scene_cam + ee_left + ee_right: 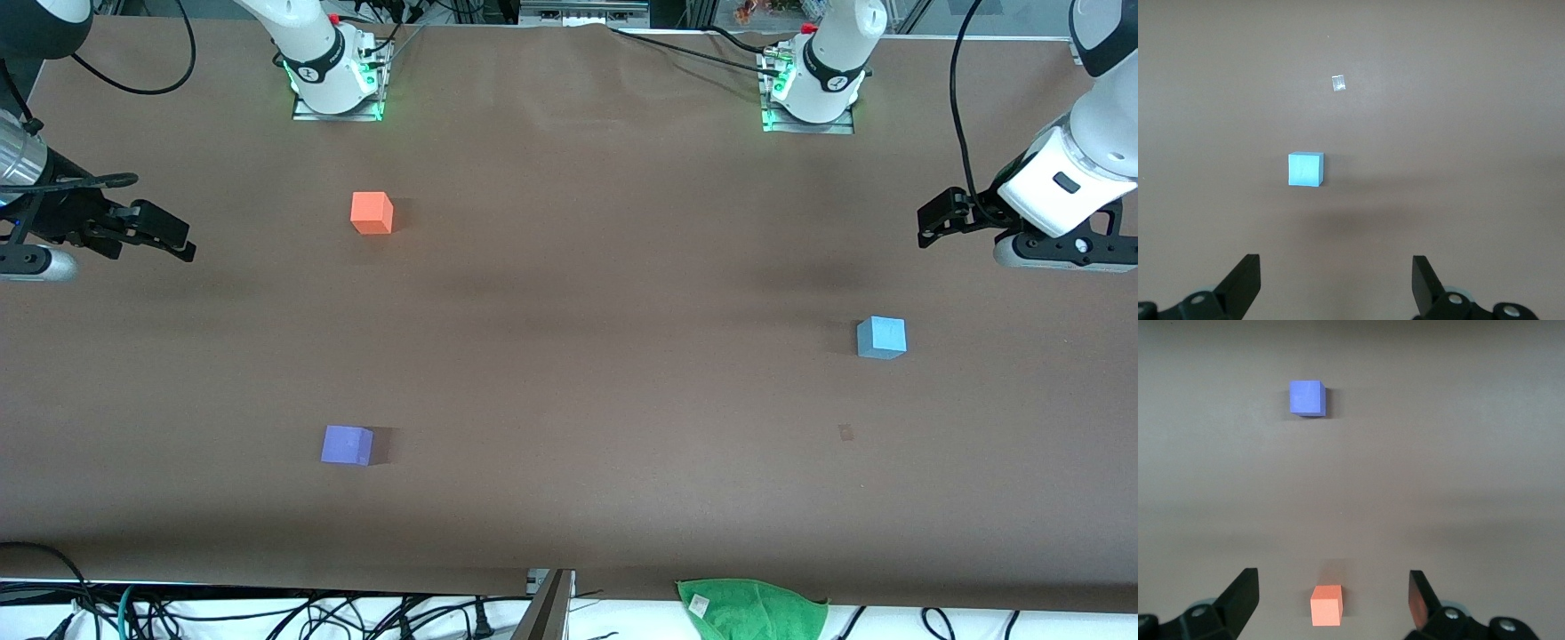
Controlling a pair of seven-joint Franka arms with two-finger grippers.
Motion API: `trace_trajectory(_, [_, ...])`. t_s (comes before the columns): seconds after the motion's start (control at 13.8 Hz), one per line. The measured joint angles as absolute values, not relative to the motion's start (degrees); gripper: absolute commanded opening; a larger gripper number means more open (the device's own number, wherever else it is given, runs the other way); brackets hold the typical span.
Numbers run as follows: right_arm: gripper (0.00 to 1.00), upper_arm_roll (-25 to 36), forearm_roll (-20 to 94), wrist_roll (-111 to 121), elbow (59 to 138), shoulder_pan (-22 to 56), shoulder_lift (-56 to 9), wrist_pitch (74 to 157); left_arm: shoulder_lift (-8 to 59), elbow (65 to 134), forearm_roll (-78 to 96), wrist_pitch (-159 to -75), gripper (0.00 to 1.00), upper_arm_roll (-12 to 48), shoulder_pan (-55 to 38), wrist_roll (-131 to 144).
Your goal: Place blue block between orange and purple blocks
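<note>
Left wrist view: blue block [1305,169] lies under wide, empty left claw [1336,283].

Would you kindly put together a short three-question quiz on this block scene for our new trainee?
1. True or false: the blue block already sits between the orange block and the purple block.
2. Which block lies nearest the front camera? A) orange B) purple C) blue
3. Fill in: the left gripper hangs with open jaws at its own arm's end of the table, and the block closest to it is the ____ one.

Key:
1. False; it lies apart, toward the left arm's end.
2. B.
3. Blue. The right gripper, also open, waits at the other end, holding nothing.
</note>
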State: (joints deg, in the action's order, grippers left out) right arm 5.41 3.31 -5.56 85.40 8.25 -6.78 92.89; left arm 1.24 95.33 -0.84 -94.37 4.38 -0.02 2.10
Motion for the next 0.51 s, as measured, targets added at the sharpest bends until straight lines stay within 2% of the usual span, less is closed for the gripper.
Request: trace_trajectory(0.51, [0.99, 5.21, 3.44, -5.56, 85.4, 8.29, -6.78, 92.89, 1.26, 95.31, -0.84, -94.37, 1.0, 4.49, -0.04, 1.71])
